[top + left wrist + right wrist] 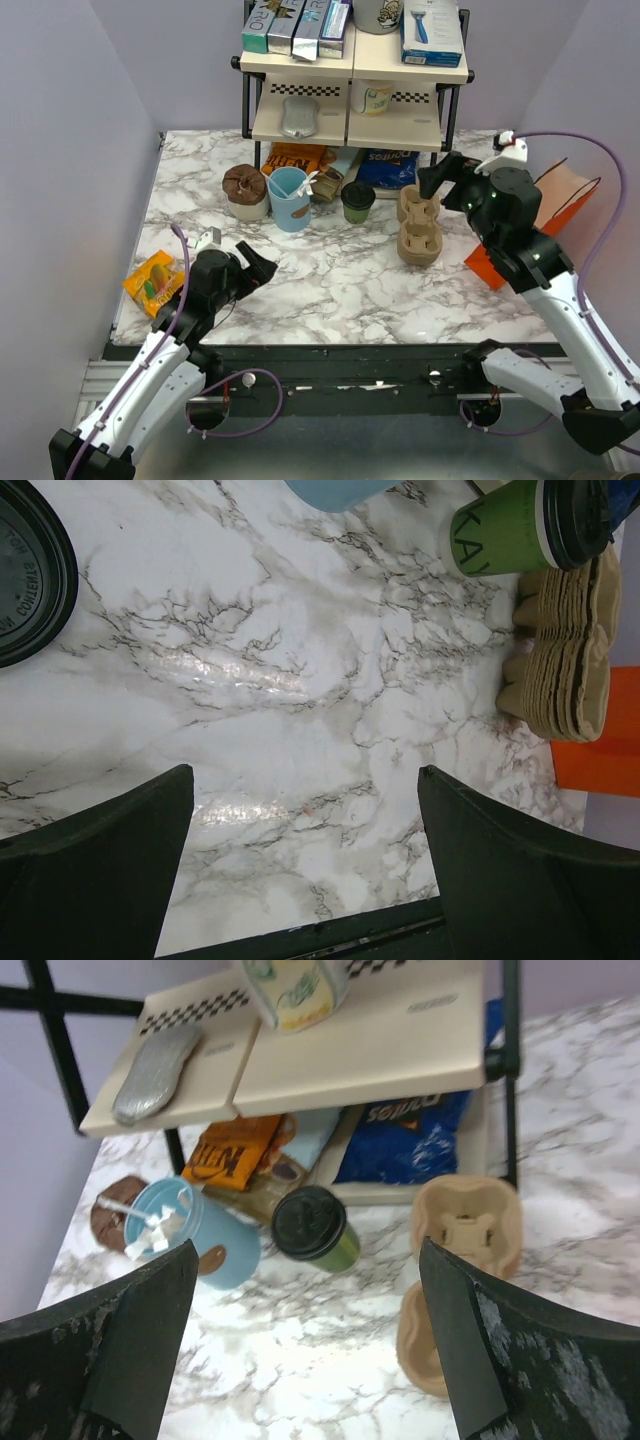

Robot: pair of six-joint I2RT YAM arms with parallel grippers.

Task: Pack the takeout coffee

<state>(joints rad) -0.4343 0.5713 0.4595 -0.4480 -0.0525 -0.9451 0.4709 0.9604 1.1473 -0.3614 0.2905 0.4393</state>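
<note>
L gripper (258,270), lower left of top view, sits low over the marble table (340,290), jaws wide, nothing btwn them. Orange snack pack (152,279) lies just left of that arm. R gripper (432,182), right of centre, is spread wide too & empty, near the stacked pulp carriers (419,228). Takeout coffee (358,201) stands upright, lid on, mid-frame, btwn carriers & blue cup (290,198), in front of shelf rack (355,120). Orange bag (560,195) at right edge.

1x takeout coffee (358,201), 1x blue cup (290,198), 1x carrier stack (420,225), 1x shelf rack (410,125).
</note>
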